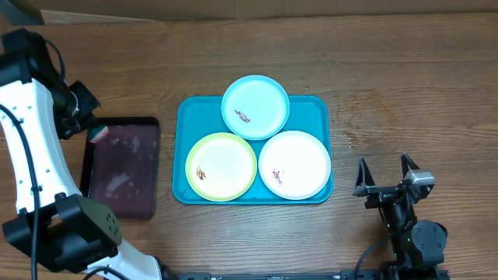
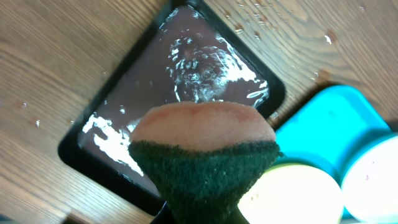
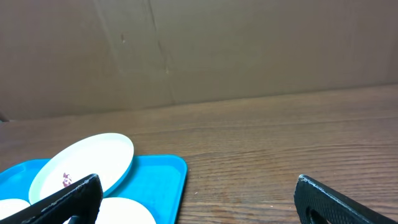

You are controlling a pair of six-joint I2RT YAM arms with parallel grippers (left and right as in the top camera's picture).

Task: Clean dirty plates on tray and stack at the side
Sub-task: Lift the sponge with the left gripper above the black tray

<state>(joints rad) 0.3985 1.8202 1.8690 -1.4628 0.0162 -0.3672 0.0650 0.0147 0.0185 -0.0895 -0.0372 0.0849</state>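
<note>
White-shelled left arm (image 1: pixel 31 148) with black joints and cables; right tool (image 1: pixel 387 180) black with a silver block

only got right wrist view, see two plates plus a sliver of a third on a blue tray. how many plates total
Observer: Three: a blue plate, a green plate and a white plate, all on the tray.
Operator: where's the left tool
Observer: The left tool is over a dark tray left of the blue one.
Operator: holding anything
Observer: Yes, it is shut on a sponge with a green scrub side.
</note>
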